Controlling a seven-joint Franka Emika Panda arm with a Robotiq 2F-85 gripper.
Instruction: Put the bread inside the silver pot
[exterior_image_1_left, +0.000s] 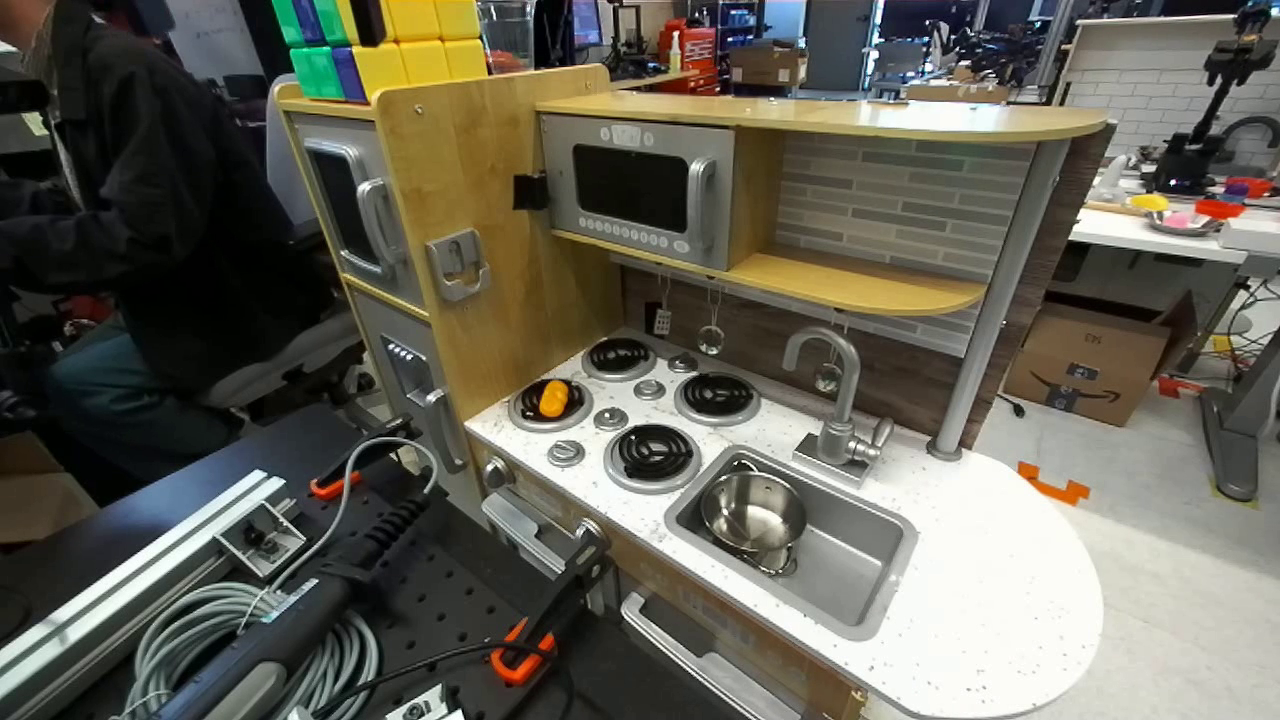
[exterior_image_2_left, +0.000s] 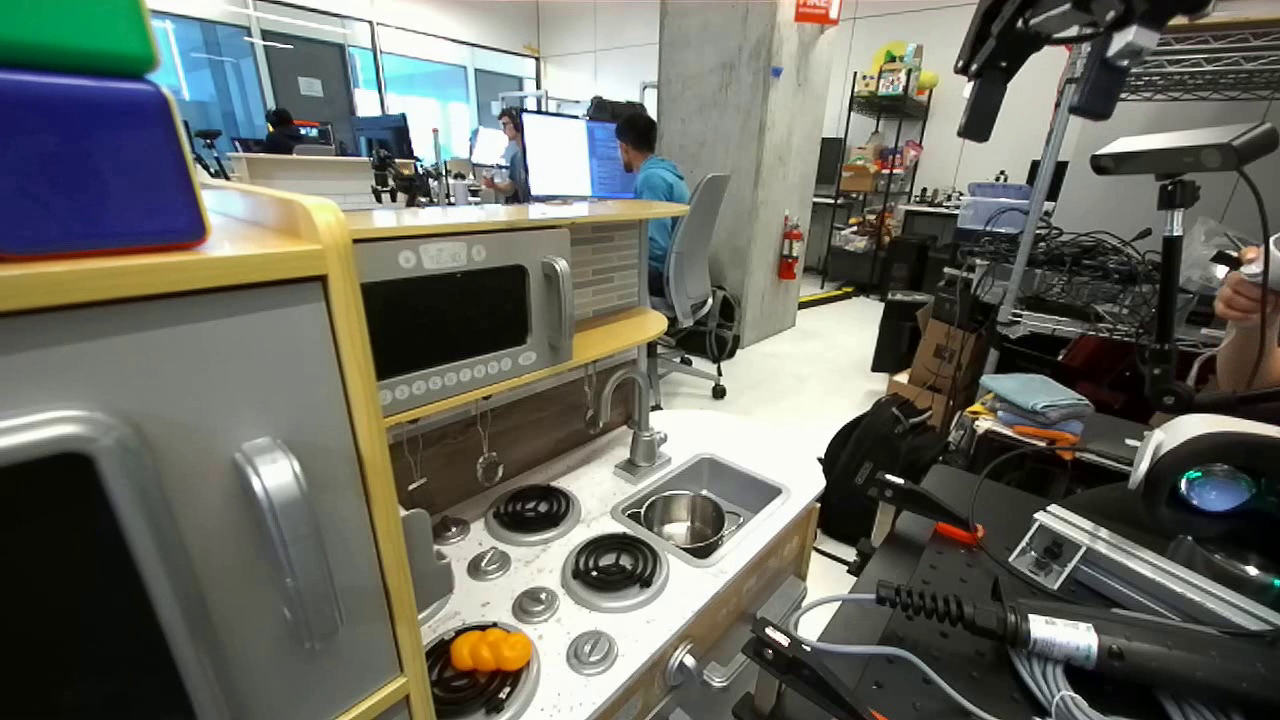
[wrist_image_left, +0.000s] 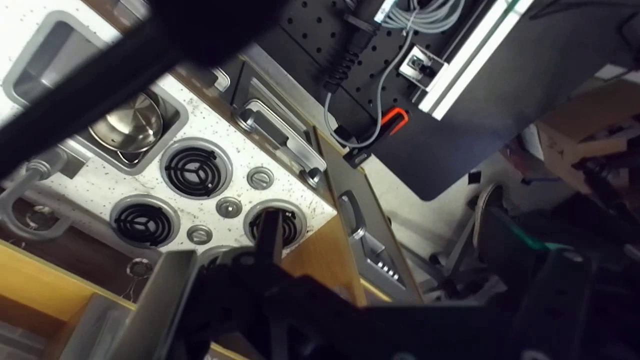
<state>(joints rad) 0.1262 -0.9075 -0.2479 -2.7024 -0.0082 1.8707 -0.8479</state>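
Note:
The bread is a small orange-brown lumpy toy piece and lies on a black stove burner by the tall cabinet, in both exterior views (exterior_image_1_left: 553, 398) (exterior_image_2_left: 490, 650). In the wrist view it is hidden; a dark finger covers part of that burner. The silver pot (exterior_image_1_left: 755, 505) is round, shiny and open at the top. It sits in the sink basin and also shows in an exterior view (exterior_image_2_left: 684, 520) and the wrist view (wrist_image_left: 131, 122). It looks empty. My gripper (exterior_image_2_left: 1037, 115) is open and empty, high up and away from bread and pot. It shows dark in the wrist view (wrist_image_left: 415, 240).
The sink basin (exterior_image_1_left: 860, 560) has a curved faucet (exterior_image_1_left: 840, 380) behind it. A shelf with a toy microwave (exterior_image_1_left: 640, 190) overhangs the back of the stove. A tall cabinet (exterior_image_1_left: 480, 200) stands beside the bread's burner. A black table (exterior_image_1_left: 450, 580) with cables and clamps stands in front.

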